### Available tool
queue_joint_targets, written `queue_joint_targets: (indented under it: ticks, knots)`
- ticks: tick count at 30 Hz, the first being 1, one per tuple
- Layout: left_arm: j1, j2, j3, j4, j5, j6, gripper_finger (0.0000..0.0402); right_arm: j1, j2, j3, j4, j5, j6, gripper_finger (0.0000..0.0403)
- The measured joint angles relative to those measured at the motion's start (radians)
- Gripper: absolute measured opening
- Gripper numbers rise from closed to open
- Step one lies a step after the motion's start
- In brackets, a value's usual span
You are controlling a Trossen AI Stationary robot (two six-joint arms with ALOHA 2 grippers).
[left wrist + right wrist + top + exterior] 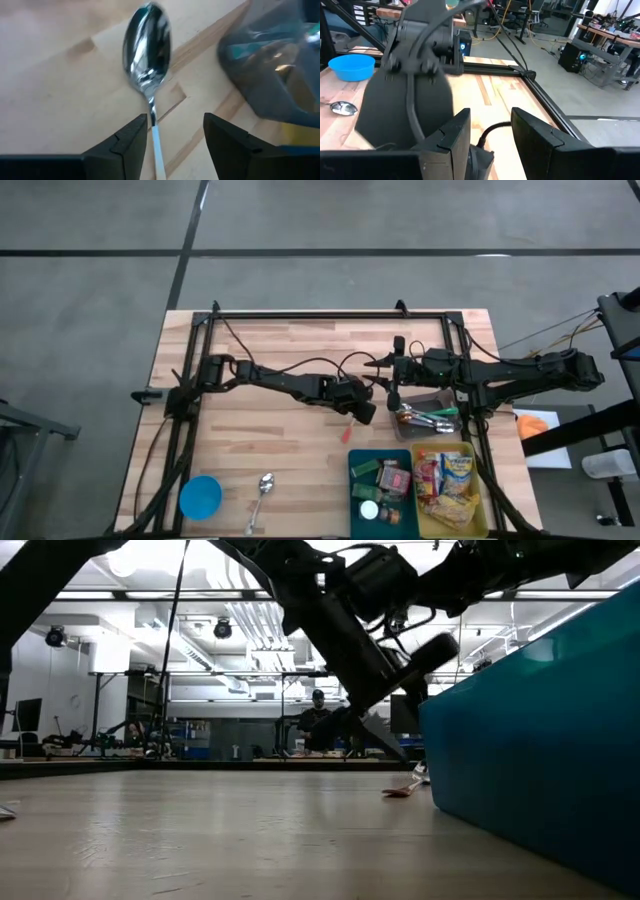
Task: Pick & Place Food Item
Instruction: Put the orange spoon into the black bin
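I see the left gripper with fingers apart, nothing clamped, over a shiny metal spoon lying on the light wooden table beside the grey container. Right gripper parted, empty.

High view: even, flat overhead light, counter sharp, only faint shadows under the arms. Low view: strong backlight from ceiling strip lights, arms read as near silhouettes, teal bin wall close and soft, counter foreground blurred. Left wrist view: spoon bowl has bright glare and motion blur, clear container out of focus. Right wrist view: near dark arm blurred, room behind fairly sharp
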Motion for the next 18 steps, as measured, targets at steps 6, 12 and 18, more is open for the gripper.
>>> queue_joint_targets:
  ticks: [6,12,18]
  knots:
    - [-0.003,-0.046,0.000,-0.019,-0.056,0.109,0.0170,0.000,0.000,0.000,0.004,0.000,0.000,0.0139]
    - [-0.010,-0.104,-0.001,-0.150,-0.168,0.129,0.0131,0.000,0.000,0.000,0.007,0.000,0.000,0.0139]
    - [-0.043,-0.190,-0.002,-0.241,-0.316,0.167,0.0122,0.001,0.000,0.001,0.010,-0.001,0.000,0.0139]
